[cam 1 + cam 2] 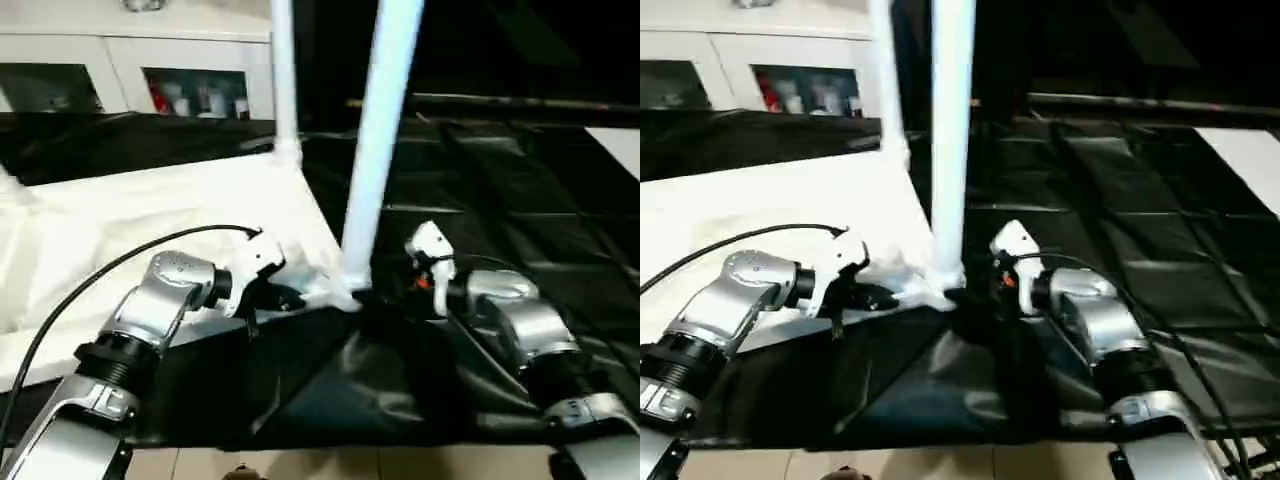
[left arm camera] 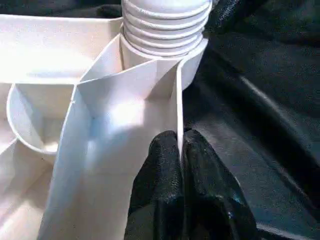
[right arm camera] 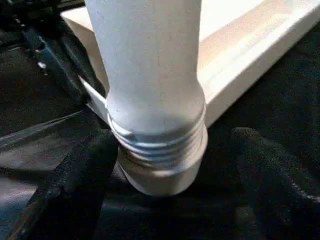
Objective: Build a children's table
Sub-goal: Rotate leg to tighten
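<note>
The white plastic rectangular tabletop (image 1: 150,230) lies ribbed underside up on black sheeting; at its near right corner a long white tapered tube leg (image 1: 375,150) stands upright in its socket, threads showing; the right gripper (image 3: 165,170) straddles its base, jaws wide, holding nothing; the left gripper (image 2: 181,165) pinches a corner rib.

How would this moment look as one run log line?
left hand: shut on tabletop rib | right hand: open around near leg | leg: upright in corner socket
</note>
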Controlling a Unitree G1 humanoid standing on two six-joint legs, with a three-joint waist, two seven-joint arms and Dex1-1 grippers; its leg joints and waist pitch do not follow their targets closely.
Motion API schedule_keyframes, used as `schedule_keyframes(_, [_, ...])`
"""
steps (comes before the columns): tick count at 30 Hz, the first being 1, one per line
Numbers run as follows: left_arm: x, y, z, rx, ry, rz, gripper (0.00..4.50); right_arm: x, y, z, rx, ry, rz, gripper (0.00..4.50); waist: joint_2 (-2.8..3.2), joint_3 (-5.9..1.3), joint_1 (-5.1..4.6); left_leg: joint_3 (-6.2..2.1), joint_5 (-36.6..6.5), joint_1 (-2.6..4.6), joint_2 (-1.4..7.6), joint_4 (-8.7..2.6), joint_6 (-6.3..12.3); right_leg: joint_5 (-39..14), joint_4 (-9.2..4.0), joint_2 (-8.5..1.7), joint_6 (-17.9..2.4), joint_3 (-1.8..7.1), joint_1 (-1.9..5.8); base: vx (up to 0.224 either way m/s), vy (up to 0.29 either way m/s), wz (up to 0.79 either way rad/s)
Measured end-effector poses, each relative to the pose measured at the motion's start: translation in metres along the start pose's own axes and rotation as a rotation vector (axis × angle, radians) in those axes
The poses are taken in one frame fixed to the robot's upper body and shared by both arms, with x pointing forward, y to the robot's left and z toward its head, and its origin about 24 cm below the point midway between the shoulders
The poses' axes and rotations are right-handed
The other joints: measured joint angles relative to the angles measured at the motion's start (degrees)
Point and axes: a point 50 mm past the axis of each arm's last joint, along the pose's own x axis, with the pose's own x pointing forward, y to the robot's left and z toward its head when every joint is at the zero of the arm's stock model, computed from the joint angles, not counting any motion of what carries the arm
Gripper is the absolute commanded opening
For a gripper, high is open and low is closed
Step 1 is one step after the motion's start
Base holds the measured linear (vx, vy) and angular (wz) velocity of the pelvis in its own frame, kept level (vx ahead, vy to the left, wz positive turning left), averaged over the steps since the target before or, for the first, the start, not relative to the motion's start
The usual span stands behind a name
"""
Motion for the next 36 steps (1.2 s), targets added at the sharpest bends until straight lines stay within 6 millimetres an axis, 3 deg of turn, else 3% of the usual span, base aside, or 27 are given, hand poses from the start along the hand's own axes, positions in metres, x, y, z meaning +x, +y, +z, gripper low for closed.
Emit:
schedule_keyframes(13, [0.004, -0.004, 0.002, 0.014, 0.002, -0.039, 0.00, 0.015, 0.007, 0.006, -0.030, -0.031, 0.066, 3.91, 0.02, 0.03, 0.02, -0.03, 0.01, 0.00, 0.01, -0.01, -0.01, 0.08, 0.10, 0.00, 0.01, -0.02, -0.02, 0.000, 0.000, 0.00])
schedule_keyframes(19, [0.004, -0.006, 0.001, 0.014, 0.003, -0.039, 0.00, 0.014, 0.006, 0.001, -0.010, -0.023, 0.068, 3.22, 0.10, 0.03, 0.01, -0.03, 0.01, 0.00, 0.01, -0.01, -0.01, 0.08, 0.10, 0.01, 0.01, -0.02, -0.03, 0.000, 0.000, 0.00])
schedule_keyframes(28, [0.000, -0.006, -0.003, 0.006, 0.003, -0.022, 0.00, 0.020, 0.009, -0.001, -0.003, -0.041, 0.068, 2.77, -0.03, 0.05, -0.15, -0.03, 0.01, 0.05, 0.03, -0.03, -0.01, 0.08, 0.15, 0.02, 0.01, -0.02, -0.03, 0.000, 0.000, 0.00])
schedule_keyframes(32, [0.004, -0.003, -0.006, -0.033, -0.009, 0.056, 0.00, 0.033, 0.009, -0.004, 0.033, -0.074, -0.047, 2.75, -0.06, 0.06, -0.82, -0.03, 0.01, 0.14, 0.02, -0.03, -0.02, 0.10, 0.18, 0.02, 0.01, 0.00, -0.03, 0.000, 0.000, 0.00])
schedule_keyframes(36, [0.030, 0.010, 0.006, -0.110, -0.019, 0.268, 0.00, 0.056, -0.002, -0.001, 0.149, -0.115, -0.422, 2.74, 0.03, 0.03, -1.77, -0.02, 0.02, 0.21, -0.07, 0.01, -0.04, 0.09, 0.09, -0.01, 0.18, 0.11, 0.04, 0.000, 0.000, 0.00])
